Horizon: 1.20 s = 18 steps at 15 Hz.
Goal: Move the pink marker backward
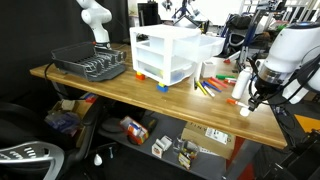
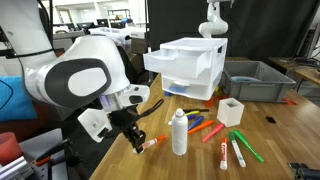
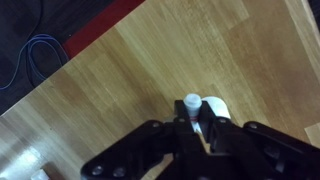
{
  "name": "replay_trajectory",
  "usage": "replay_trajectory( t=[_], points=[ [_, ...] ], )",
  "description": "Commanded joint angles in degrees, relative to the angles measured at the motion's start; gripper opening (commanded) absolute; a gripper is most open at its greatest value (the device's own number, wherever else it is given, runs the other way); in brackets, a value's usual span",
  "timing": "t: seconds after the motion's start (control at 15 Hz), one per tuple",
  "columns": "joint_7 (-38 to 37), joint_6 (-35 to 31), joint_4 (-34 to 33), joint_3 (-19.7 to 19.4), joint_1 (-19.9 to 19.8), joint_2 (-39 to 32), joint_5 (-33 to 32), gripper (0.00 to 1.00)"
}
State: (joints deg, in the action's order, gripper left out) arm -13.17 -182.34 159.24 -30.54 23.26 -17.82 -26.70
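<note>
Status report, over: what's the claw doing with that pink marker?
Claw shut on the pink marker, low over the table. White bottle upright, close beside. Nothing else in the way.

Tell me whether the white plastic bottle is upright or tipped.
Upright: the white plastic bottle stands on its base, cap pointing up.

Pink marker [image 2: 151,143]: slim, short, white barrel with orange-red cap.
- Pinched between closed fingers of gripper [image 2: 140,143].
- Pose in exterior view: near horizontal, slight tilt, capped end pointing toward white bottle [image 2: 179,132].
- Place: just beside white bottle, picture-left of it, about level with bottle's base, not touching bottle.
- Contact with tabletop [image 2: 270,140]: cannot tell.
- Wrist view: marker [image 3: 191,103] seen almost end-on, pale rounded tip poking out between dark fingers, wood grain behind it.
</note>
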Motion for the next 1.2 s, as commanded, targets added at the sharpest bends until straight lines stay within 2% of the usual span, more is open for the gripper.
replay_trajectory(
  t=[0.0,0.07,0.27,0.33,0.47,0.8,0.93,1.07,1.13],
  points=[
    [-0.6,-1.7,0.0,-10.3,6.4,-3.9,-2.8,0.04],
    [-0.6,-1.6,-0.1,-11.5,7.6,-4.1,-2.4,0.04],
    [-1.4,-0.9,-1.4,-11.4,7.4,-5.3,-1.7,0.04],
    [-1.6,-0.9,-1.5,-11.4,7.4,-5.3,-1.6,0.42],
    [-1.9,-1.0,-2.2,-11.4,7.3,-5.9,-1.4,0.47],
    [-2.6,-1.2,-3.8,-11.6,7.0,-6.4,-1.4,0.85],
    [-3.4,-4.3,-3.7,-21.2,13.3,-11.5,0.8,0.98],
    [-3.7,-6.4,-1.0,-30.8,20.5,-13.8,2.5,1.00],
    [2.1,-7.6,0.4,-31.8,23.4,-15.5,11.4,1.00]
  ],
)
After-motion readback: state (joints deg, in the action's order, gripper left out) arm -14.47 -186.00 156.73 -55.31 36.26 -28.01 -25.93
